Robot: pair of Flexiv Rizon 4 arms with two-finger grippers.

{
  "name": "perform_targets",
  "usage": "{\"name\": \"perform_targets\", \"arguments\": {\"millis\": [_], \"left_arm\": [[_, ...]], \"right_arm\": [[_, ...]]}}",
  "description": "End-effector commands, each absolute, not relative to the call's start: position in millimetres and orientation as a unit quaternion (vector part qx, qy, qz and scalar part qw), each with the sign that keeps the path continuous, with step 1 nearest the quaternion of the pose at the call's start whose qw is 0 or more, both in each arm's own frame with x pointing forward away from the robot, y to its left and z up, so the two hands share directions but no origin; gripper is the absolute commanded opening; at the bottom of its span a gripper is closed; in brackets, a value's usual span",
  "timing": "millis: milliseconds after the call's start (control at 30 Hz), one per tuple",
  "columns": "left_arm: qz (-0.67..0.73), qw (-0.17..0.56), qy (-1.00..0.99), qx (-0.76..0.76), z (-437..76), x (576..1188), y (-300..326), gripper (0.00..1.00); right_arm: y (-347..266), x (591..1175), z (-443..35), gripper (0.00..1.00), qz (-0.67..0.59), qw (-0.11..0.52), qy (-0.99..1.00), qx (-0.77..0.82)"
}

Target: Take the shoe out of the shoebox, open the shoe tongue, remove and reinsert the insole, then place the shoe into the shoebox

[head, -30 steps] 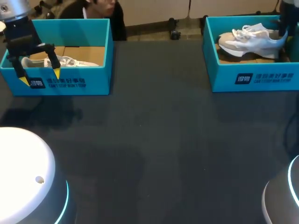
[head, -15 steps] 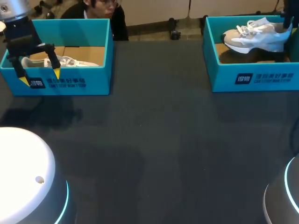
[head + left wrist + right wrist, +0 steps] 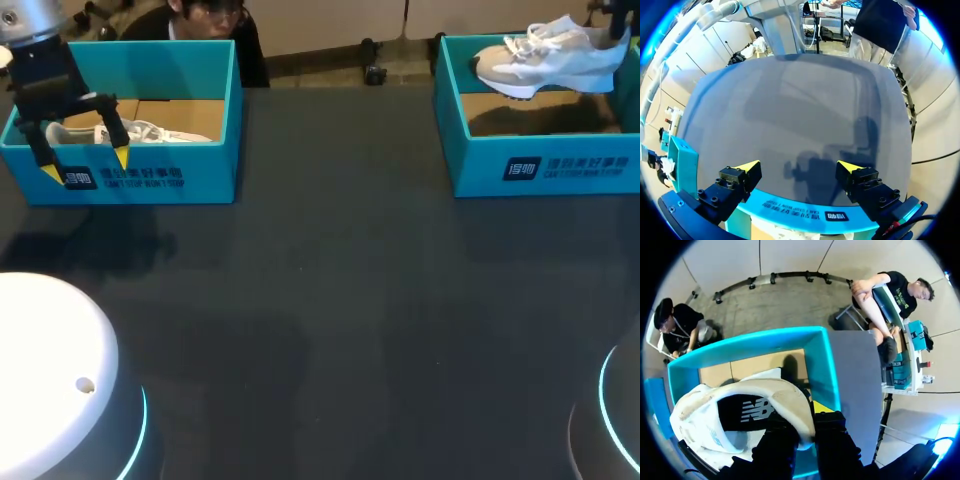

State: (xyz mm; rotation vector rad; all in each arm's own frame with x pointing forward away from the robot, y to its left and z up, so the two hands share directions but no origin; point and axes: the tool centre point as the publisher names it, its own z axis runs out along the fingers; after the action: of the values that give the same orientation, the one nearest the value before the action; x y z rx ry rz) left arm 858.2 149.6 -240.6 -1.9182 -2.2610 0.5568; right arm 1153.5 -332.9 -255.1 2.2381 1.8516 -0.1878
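Item: table (image 3: 340,300), one, the only furniture listed.
Top: flat, matte, dark charcoal in the head view, plain and unpatterned, running across the full width to a straight far edge.
Same top from the left wrist view (image 3: 790,110): mid grey, crossed by darker shadows (noticeably paler than from above), with its far edge and both side edges showing.
Same top from the right wrist view (image 3: 852,370): a narrow grey strip.
Light: diffuse and from above, with no hard glare on the surface.
Shadows (image 3: 90,245): soft-edged darker patches on the left part of the top. A fainter, broader one lies nearer the middle.
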Motion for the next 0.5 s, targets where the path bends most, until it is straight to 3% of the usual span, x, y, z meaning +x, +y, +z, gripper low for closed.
{"name": "perform_targets", "arguments": {"millis": [33, 500], "left_arm": [[0.183, 0.060, -0.748, -0.635, -241, 857, 150, 1.00], [0.183, 0.060, -0.748, -0.635, -241, 857, 150, 1.00]], "right_arm": [[-320, 1126, -226, 0.00, -0.048, 0.140, 0.631, 0.762], [-293, 1093, -169, 0.00, -0.052, 0.156, 0.624, 0.764]]}}
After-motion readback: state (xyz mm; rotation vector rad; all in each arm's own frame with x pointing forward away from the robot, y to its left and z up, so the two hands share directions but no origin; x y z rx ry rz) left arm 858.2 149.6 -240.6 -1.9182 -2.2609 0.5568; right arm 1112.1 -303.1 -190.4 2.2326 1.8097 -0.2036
